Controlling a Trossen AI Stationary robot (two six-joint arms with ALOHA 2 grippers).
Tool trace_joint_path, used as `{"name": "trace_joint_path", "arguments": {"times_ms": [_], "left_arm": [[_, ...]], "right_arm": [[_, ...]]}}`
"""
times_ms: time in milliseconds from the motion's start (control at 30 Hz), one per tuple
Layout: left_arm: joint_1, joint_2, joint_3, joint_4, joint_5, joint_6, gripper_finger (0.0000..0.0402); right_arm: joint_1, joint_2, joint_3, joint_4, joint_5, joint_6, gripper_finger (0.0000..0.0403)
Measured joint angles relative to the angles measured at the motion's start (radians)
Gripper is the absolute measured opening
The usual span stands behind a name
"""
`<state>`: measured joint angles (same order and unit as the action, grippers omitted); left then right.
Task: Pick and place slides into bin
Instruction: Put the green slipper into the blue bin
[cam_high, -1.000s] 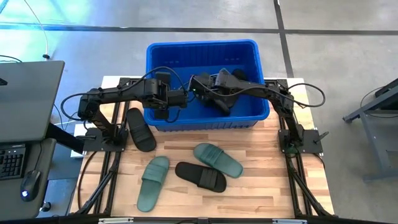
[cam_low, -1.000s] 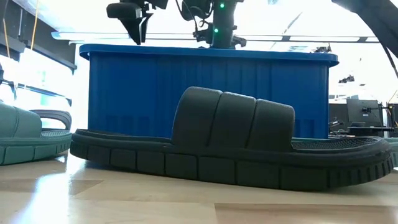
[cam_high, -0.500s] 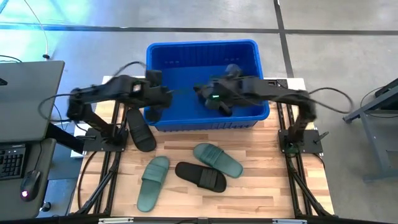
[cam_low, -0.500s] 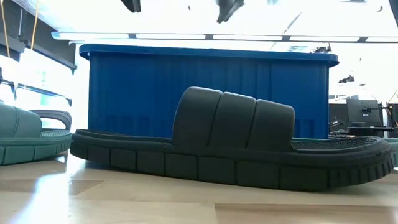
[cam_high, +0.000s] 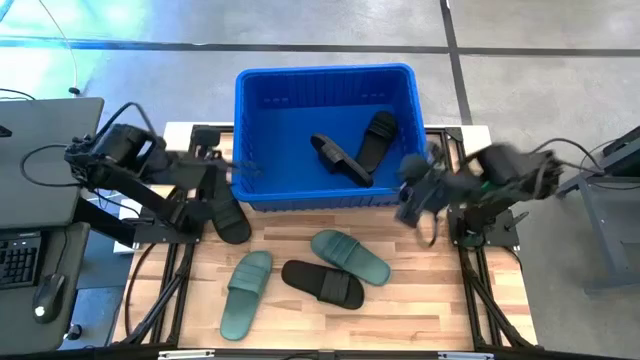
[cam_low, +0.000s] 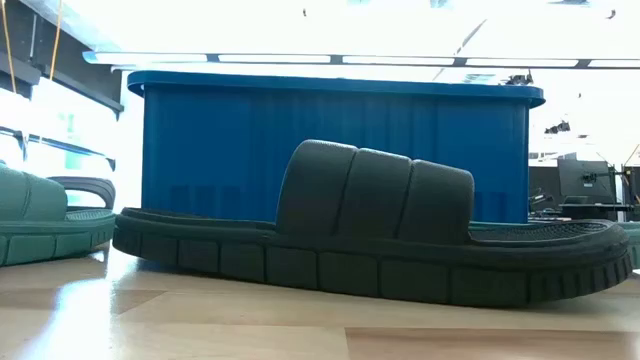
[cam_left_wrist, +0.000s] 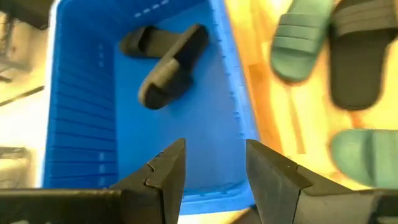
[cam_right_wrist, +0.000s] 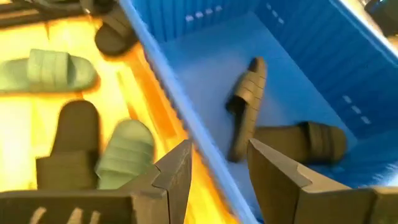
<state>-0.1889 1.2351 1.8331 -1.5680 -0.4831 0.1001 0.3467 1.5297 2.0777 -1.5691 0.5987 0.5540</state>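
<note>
You've got two black slides sitting in the bin (cam_high: 255, 90) right now: one lying on its edge (cam_high: 341, 160) in the middle, and a second one (cam_high: 377, 138) just beside it toward the far right corner, the two nearly touching at one end.

Your left gripper (cam_high: 236, 172) is hanging at the bin's near-left corner. From the left wrist view its fingers (cam_left_wrist: 163, 174) are spread apart with nothing between them, and the bin floor is right ahead of it, with both black slides further in. The black slide on the table (cam_high: 226, 208) lies just under and beside that claw, on the left side of the wood.

Your right gripper (cam_high: 415, 198) is off the bin's near-right corner, out over the table (cam_high: 420, 290). It's smeared in the top view, but the right wrist view shows the fingers (cam_right_wrist: 175, 171) parted and holding nothing, with the bin rim running right out in front of it.

Toward the front of the table from both claws are three more: a green slide (cam_high: 351, 256) nearest the right claw, a black slide (cam_high: 322, 283) touching it, and another green slide (cam_high: 246, 292) just to the left of that. The low view is filled by that black one, with the bin wall behind.
</note>
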Motion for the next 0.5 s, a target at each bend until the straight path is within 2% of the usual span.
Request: {"name": "trace_joint_path", "arguments": {"times_ms": [133,300,433,500], "left_arm": [[-0.113,-0.082,-0.11,0.001,-0.032,-0.117,0.015],[-0.268,-0.199,-0.371,0.046,-0.128,-0.319,0.015],[-0.365,-0.302,-0.582,0.194,-0.148,-0.421,0.015],[-0.403,-0.34,-0.663,0.289,-0.153,-0.42,0.015]], "right_arm": [[0.146,-0.007,-0.082,0.018,0.109,0.029,0.0144],[0.318,-0.017,-0.337,0.005,0.318,0.216,0.0144],[0.435,-0.038,-0.515,0.033,0.418,0.339,0.0145],[0.481,-0.032,-0.584,0.045,0.398,0.352,0.0145]]}}
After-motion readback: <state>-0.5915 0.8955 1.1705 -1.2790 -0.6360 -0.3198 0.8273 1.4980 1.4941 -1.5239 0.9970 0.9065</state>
